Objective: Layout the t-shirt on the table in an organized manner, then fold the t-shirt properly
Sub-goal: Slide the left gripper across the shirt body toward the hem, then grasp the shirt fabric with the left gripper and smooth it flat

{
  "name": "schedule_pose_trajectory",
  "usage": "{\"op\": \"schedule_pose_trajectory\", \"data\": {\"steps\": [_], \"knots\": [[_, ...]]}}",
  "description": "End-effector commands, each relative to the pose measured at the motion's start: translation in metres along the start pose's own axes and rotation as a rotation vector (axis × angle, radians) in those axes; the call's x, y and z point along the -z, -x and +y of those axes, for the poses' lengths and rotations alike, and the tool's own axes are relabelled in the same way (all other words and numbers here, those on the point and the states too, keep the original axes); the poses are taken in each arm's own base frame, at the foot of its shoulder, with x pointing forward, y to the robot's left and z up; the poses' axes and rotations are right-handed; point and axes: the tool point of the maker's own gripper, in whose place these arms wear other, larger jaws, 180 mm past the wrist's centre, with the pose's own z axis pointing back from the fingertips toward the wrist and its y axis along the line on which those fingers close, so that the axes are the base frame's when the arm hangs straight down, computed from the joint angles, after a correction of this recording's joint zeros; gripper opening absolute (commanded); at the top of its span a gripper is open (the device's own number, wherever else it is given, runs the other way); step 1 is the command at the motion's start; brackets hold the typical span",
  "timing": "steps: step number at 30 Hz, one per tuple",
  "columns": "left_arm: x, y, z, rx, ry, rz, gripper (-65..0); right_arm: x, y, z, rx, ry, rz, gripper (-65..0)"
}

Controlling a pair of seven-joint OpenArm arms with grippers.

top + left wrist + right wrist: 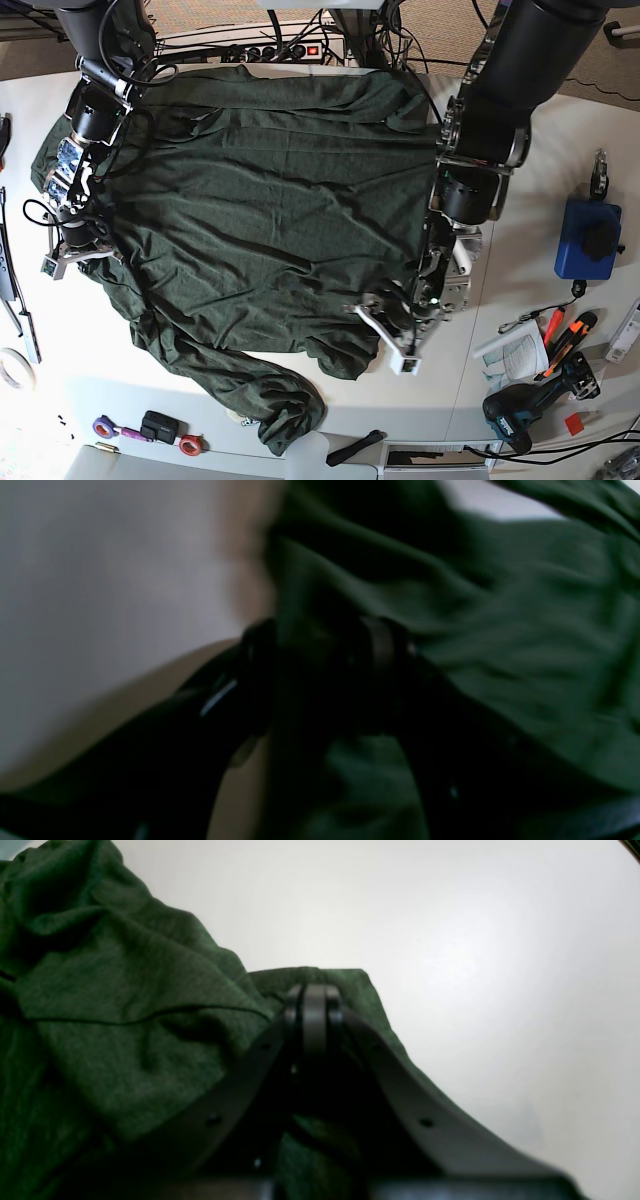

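Soft, wrinkled green knit shirt (260,210) spreads between both arms; right gripper (312,1005) pinches its edge shut, left gripper (325,645) straddles cloth, grip unclear

no legible text, labels or numbers anywhere

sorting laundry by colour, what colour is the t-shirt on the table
Plain dark forest green t-shirt, clearest in the base view.
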Motion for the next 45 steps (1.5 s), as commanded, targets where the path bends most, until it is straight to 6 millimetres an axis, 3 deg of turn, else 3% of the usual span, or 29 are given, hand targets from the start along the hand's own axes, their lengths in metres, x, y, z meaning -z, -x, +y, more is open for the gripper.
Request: {"op": "schedule_pose_trajectory", "data": {"steps": [1, 8, 13, 15, 19, 23, 31, 33, 40, 45], "knots": [[-0.001, -0.033, -0.006, 0.011, 0.015, -0.076, -40.2, 0.001, 0.007, 0.001, -0.016, -0.003, 0.057, -65.0], [-0.002, -0.039, -0.008, 0.01, 0.022, -0.119, -65.0, 0.001, 0.006, 0.002, -0.016, -0.003, 0.051, -65.0], [-0.003, -0.046, -0.015, -0.017, 0.065, -0.152, -65.0, 0.001, 0.005, 0.002, -0.016, -0.003, 0.043, -65.0], [-0.007, -0.052, -0.035, -0.033, 0.189, -0.174, -65.0, 0.001, 0.003, 0.001, -0.016, -0.003, 0.034, -65.0], [-0.031, -0.06, -0.094, 0.019, 0.531, -0.228, -65.0, 0.001, 0.003, 0.001, -0.016, -0.003, 0.034, -65.0], [-0.035, -0.058, -0.106, 0.027, 0.582, -0.209, -65.0, 0.001, 0.003, 0.001, -0.016, -0.003, 0.035, -65.0], [-0.032, -0.033, -0.105, 0.048, 0.58, -0.111, -65.0, 0.001, 0.002, 0.001, -0.016, -0.003, 0.03, -65.0], [-0.032, -0.023, -0.113, 0.057, 0.599, -0.09, -65.0, 0.001, 0.002, 0.002, -0.016, -0.003, 0.03, -65.0], [-0.034, 0.041, -0.155, 0.289, 0.682, 0.083, -65.0, 0.001, 0.003, 0.001, -0.016, -0.003, 0.031, -65.0], [-0.041, 0.069, -0.176, 0.499, 0.717, 0.138, -65.0, 0.001, 0.003, 0.001, -0.016, -0.003, 0.031, -65.0]]}}
